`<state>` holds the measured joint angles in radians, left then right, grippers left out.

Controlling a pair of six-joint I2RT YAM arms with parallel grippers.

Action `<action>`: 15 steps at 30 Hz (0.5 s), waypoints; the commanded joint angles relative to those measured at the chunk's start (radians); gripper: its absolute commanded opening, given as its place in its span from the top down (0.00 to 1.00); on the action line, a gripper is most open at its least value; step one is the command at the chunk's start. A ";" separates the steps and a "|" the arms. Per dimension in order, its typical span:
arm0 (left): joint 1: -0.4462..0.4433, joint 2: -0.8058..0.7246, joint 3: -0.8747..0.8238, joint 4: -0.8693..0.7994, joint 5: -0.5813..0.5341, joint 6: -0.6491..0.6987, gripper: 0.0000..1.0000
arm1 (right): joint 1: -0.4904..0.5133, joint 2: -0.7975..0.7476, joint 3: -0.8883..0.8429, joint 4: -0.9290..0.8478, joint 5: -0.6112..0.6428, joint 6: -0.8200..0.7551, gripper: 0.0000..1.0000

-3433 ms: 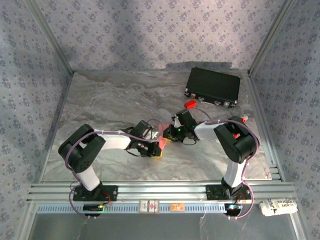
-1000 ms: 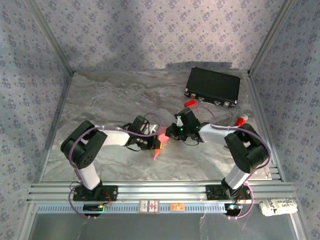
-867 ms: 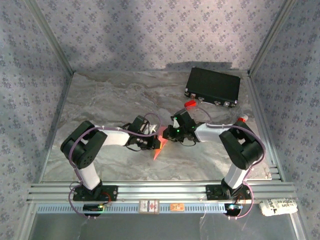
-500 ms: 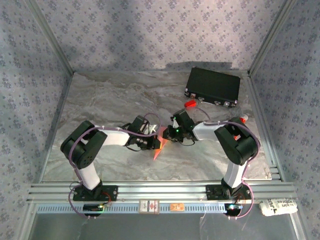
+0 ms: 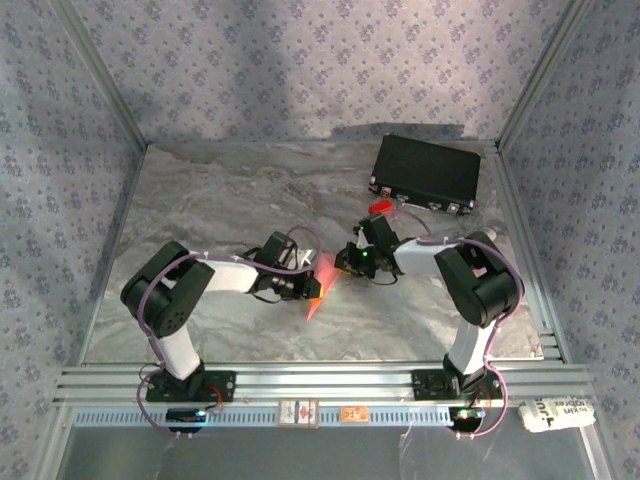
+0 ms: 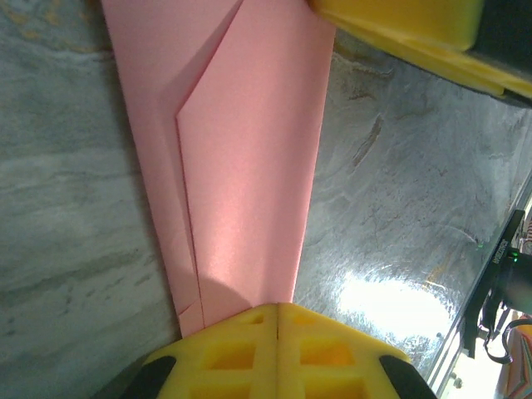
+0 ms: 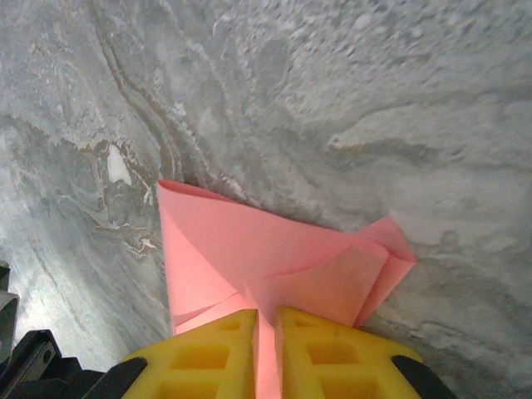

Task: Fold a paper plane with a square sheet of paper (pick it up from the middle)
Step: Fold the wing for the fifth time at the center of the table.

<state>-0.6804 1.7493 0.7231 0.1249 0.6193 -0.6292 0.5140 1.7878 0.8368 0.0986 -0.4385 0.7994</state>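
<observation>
The square sheet of paper is folded into a slim salmon-pink paper plane [image 5: 318, 288], held just above the marble table in my left gripper, its point toward the near edge. My left gripper [image 5: 306, 286] is shut on one end of it. In the left wrist view the yellow pads [image 6: 249, 349] meet over the paper plane [image 6: 241, 158]. My right gripper [image 5: 345, 264] is part open around the wider far end. In the right wrist view the paper plane [image 7: 241, 249] runs into the narrow slit between that gripper's [image 7: 266, 316] yellow pads [image 7: 208, 353].
A black case [image 5: 425, 172] lies at the back right with a small red block [image 5: 379, 208] in front of it. Patterned walls and metal rails close in the table [image 5: 200, 200]. A crumpled white label [image 5: 555, 413] sits beyond the front rail.
The right arm's elbow has swung inward and its wrist has shifted slightly right. The left gripper and the paper have stayed where they were.
</observation>
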 commanded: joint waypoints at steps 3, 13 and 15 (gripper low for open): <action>0.000 0.057 -0.056 -0.149 -0.056 0.006 1.00 | -0.074 0.021 -0.001 -0.052 0.105 0.012 0.84; -0.001 0.055 -0.061 -0.145 -0.058 0.002 1.00 | -0.104 -0.016 0.067 -0.164 0.171 -0.005 0.83; -0.001 0.053 -0.062 -0.141 -0.057 0.000 1.00 | -0.103 -0.049 0.067 -0.172 0.178 -0.012 0.83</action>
<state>-0.6796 1.7493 0.7189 0.1333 0.6209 -0.6323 0.4236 1.7809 0.8875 0.0055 -0.3496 0.8024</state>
